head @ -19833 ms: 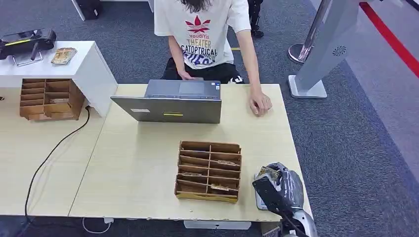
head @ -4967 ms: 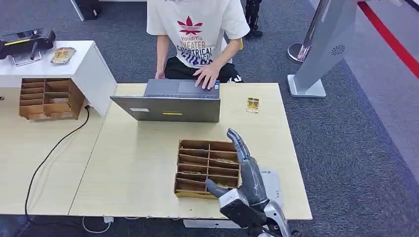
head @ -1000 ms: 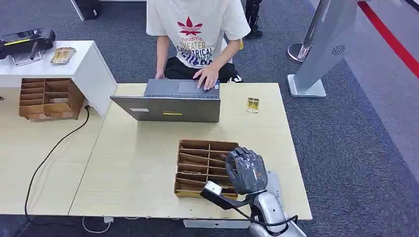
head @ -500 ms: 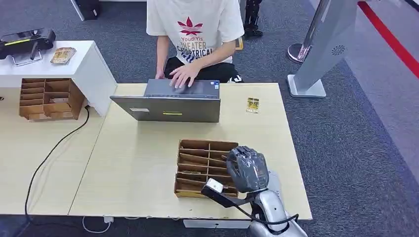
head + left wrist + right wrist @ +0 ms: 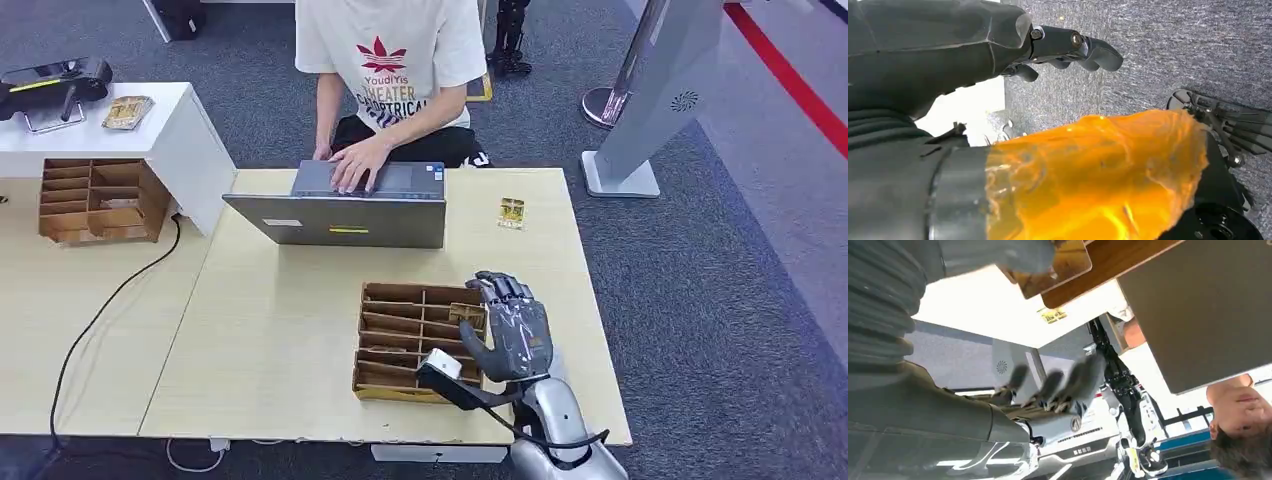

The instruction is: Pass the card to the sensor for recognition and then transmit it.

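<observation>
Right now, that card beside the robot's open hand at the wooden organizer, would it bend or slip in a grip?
Probably stiff: the card stays flat and upright beside the open right hand. It looks thin and glossy in the right wrist view, so it may slip. It is likely light.

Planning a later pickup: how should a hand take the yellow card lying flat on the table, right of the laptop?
The yellow card lies flat on the table, with only its top face and thin edges exposed. Probably come from straight above and pinch its two long edges, which run away from the robot. The laptop stands clear of it.
</observation>
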